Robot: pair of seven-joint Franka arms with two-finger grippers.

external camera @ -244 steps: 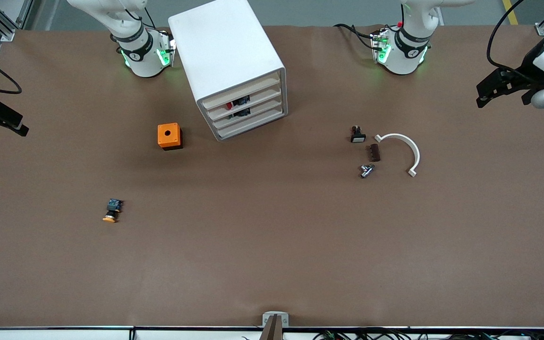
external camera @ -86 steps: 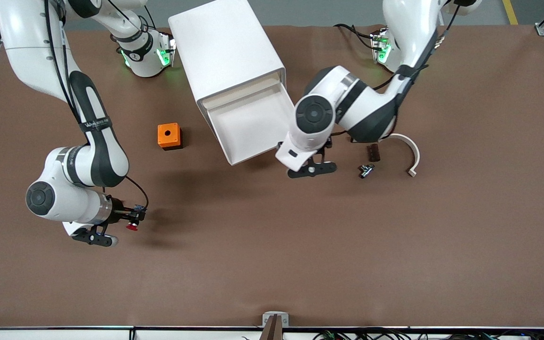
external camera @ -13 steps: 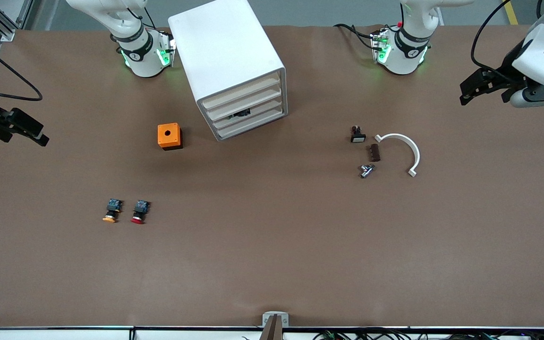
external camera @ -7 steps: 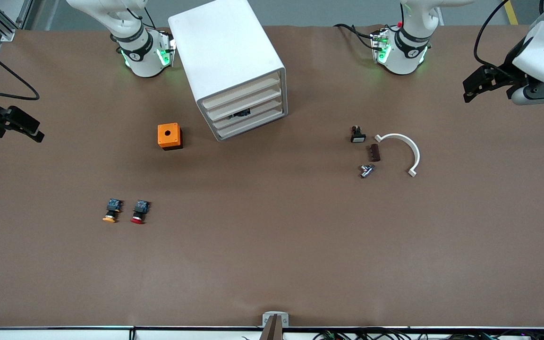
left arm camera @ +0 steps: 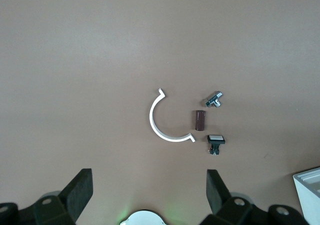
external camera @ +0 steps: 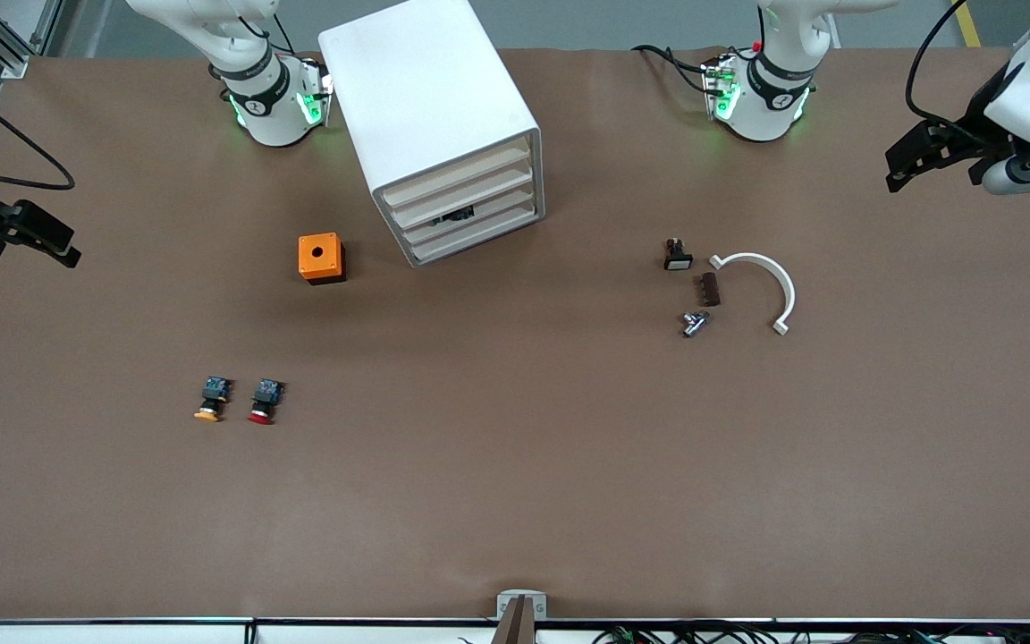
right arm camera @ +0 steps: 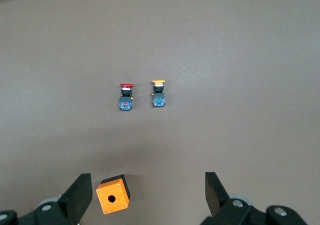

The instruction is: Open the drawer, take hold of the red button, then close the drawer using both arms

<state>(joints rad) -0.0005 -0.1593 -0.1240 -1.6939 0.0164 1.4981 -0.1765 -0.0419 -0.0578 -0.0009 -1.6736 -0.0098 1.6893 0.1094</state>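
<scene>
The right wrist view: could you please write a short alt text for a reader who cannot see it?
Two small push-buttons lie side by side on the brown table: the red-capped button and a yellow-capped button. An orange cube with a round hole sits apart from them, far below the open fingers of the right gripper, which holds nothing.

Even, bright overhead light covers the matte brown worktop point(external camera: 515, 501); shadows are soft and short, without glare, and all views look sharp.
</scene>
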